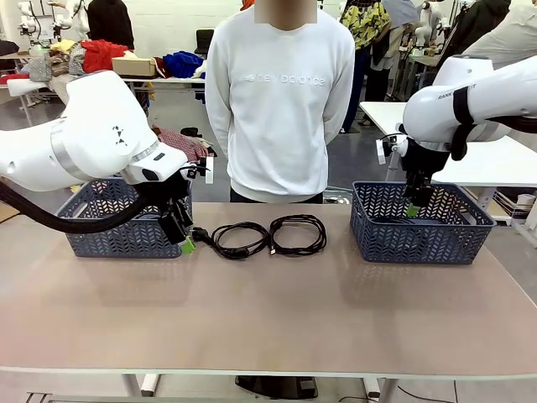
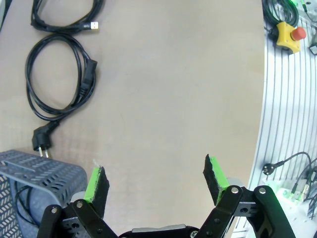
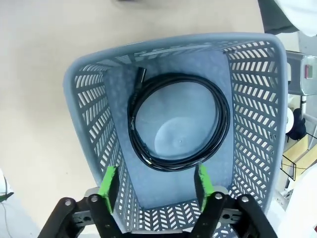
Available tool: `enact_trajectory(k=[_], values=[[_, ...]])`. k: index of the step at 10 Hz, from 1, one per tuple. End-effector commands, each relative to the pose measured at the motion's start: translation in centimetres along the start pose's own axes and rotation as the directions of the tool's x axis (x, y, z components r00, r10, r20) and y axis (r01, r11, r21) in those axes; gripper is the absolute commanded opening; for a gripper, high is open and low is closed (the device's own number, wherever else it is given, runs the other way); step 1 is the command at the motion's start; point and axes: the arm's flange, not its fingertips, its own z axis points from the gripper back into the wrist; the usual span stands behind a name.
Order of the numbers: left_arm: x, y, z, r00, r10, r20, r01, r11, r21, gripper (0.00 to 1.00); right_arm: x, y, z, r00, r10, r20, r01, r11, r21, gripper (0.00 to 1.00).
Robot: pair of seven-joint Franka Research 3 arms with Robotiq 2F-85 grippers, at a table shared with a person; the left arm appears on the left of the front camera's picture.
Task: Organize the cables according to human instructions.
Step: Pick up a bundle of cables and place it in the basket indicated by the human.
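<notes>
Left gripper (image 2: 153,168) closest to lens: black linkage fingers, green pads, jaws spread wide with nothing between them. It hangs well above the matte tan tabletop (image 1: 277,319), just beside the left basket (image 1: 117,243). Basket is blue-grey plastic with herringbone slots and rounded corners. Thin black cord (image 2: 21,206) partly seen inside it through the wall. Two cables lie on the table between the baskets, side by side. Plug cable (image 1: 238,240) is a smooth black round loop, its chunky two-pin plug nearest the left basket. Slim cable (image 1: 298,234) is a tighter oval coil with a small metal tip. Right gripper (image 3: 155,171) splayed and empty, hanging above the right basket (image 1: 419,243), same lattice plastic. Coiled cable (image 3: 178,124) lies flat on that basket's smooth floor, a neat ring with a cylindrical connector at one end.
</notes>
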Motion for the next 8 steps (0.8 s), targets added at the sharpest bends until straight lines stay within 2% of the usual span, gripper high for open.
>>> enact_trajectory(k=[1, 4, 6, 7, 8], values=[[-0.14, -0.07, 0.03, 1.0, 0.01, 0.001, -0.01, 1.0, 0.001, 1.0, 0.06, -0.21, 0.32, 1.0, -0.025, -0.002, 0.025, 1.0, 0.01, 1.0], [-0.14, -0.07, 0.03, 1.0, 0.01, 0.001, -0.01, 1.0, 0.001, 1.0, 0.15, -0.09, 0.4, 1.0, -0.031, -0.004, 0.031, 0.999, 0.021, 1.0], [-0.14, -0.07, 0.03, 1.0, 0.01, 0.001, -0.01, 1.0, 0.001, 1.0, 0.12, -0.16, 0.49, 0.998, -0.06, -0.009, 0.06, 0.998, -0.026, 1.0], [-0.14, -0.07, 0.03, 1.0, 0.01, 0.001, -0.01, 1.0, 0.001, 1.0, -0.06, 0.12, -0.05, 1.0, -0.006, -0.004, 0.006, 1.0, 0.011, 1.0], [-0.14, -0.07, 0.03, 1.0, 0.01, 0.001, -0.01, 1.0, 0.001, 1.0, -0.06, 0.12, -0.05, 1.0, -0.006, -0.004, 0.006, 1.0, 0.011, 1.0]])
